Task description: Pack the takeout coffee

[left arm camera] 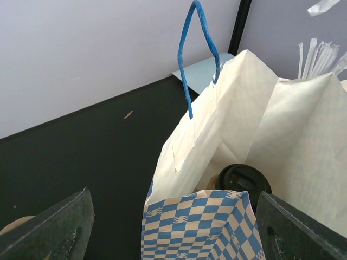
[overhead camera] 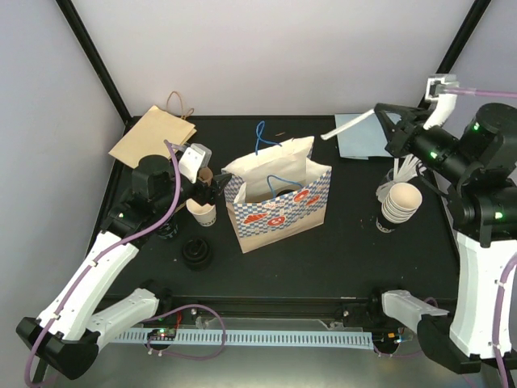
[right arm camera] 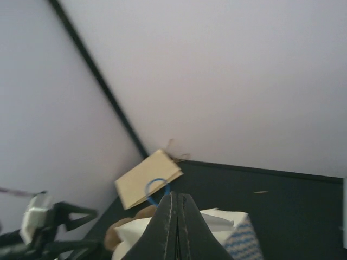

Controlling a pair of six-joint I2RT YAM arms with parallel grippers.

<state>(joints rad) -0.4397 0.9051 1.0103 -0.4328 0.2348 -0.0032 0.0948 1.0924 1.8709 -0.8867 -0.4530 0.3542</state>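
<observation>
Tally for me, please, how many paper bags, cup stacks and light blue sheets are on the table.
Paper bags: 2, the checkered bag standing open and the brown bag lying flat.
Cup stacks: 1, the cup stack on the right.
Light blue sheets: 1, the light blue sheet at the back.
Total: 4.

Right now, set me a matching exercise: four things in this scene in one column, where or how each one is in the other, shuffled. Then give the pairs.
Things
1. lidded coffee cup
2. brown paper bag
3. stack of paper cups
4. right hand

Place or state
A. lying flat at the far left corner
B. shut on a white wrapped straw
C. inside the checkered bag
D. standing to the right of the checkered bag

Pairs: 1-C, 2-A, 3-D, 4-B
</observation>
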